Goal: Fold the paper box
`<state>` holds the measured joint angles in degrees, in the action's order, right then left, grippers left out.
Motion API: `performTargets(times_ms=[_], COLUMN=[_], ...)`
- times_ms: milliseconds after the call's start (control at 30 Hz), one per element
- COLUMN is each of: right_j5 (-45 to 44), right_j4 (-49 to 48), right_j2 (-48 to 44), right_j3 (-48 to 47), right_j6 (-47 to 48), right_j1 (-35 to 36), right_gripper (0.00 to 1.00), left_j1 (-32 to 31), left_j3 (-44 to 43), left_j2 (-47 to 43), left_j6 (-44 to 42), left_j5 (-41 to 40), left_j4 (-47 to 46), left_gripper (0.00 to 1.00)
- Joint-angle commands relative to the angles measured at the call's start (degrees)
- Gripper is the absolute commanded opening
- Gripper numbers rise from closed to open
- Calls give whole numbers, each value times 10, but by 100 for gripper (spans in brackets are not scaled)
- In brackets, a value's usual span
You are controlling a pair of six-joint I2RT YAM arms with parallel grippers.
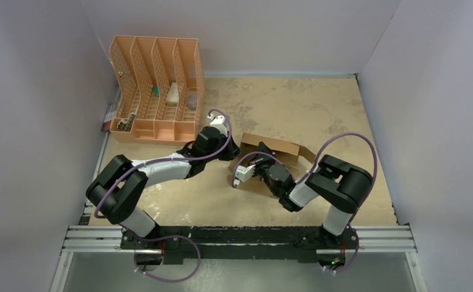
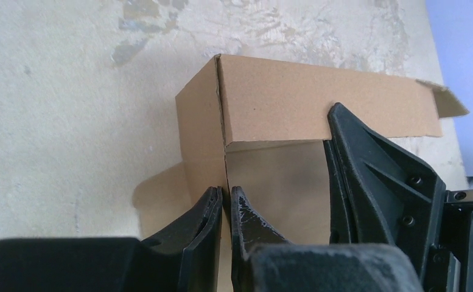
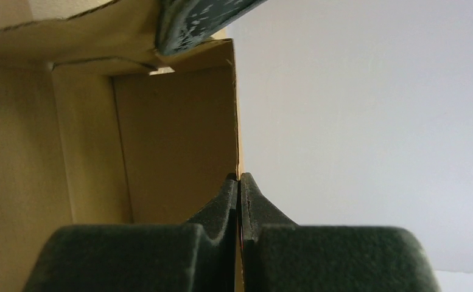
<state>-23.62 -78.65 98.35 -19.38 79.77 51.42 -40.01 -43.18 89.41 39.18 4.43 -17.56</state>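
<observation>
The paper box (image 1: 280, 146) is brown cardboard, partly folded up, with walls standing, in the middle of the table. My left gripper (image 1: 233, 152) is at its left end. In the left wrist view the gripper (image 2: 224, 192) is shut on the edge of a standing side wall of the box (image 2: 319, 100). My right gripper (image 1: 258, 164) reaches into the box from the front. In the right wrist view it (image 3: 239, 179) is shut on a thin upright wall of the box (image 3: 173, 140). The right gripper's black finger (image 2: 367, 164) shows inside the box in the left wrist view.
An orange slotted file organiser (image 1: 157, 85) holding small items stands at the back left. Grey walls enclose the table on the left, back and right. The tan tabletop (image 1: 319, 103) extends behind and beside the box.
</observation>
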Motion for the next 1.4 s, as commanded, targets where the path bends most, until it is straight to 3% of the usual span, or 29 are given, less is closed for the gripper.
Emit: performTargets(times_ms=[0,167,333,633,867,1067,1233,1367], right_j5=[-5,-32,-35,-30,-28,-24,-16,-15], right_j4=[-107,-199,-227,-217,-210,-199,-182,-177], right_j2=[58,133,152,148,146,135,125,118], right_j3=[-25,-58,-41,-39,-32,-32,-34,-34], right_j6=[3,26,30,23,23,18,7,2], right_j1=[7,7,7,7,7,7,7,7], right_gripper=[0,0,0,0,0,0,0,0], left_j1=[-6,5,5,22,111,121,117,105], left_j3=[-34,-72,-67,-50,-64,-109,-109,-90], left_j2=[0,11,3,-61,-125,-67,-12,10], left_j6=[-47,-92,-102,-118,-189,-295,-321,-320], left_j5=[-24,-38,-33,-20,27,73,143,132], left_j4=[15,46,48,64,91,173,169,131], left_gripper=[9,9,10,28,40,47,54,57])
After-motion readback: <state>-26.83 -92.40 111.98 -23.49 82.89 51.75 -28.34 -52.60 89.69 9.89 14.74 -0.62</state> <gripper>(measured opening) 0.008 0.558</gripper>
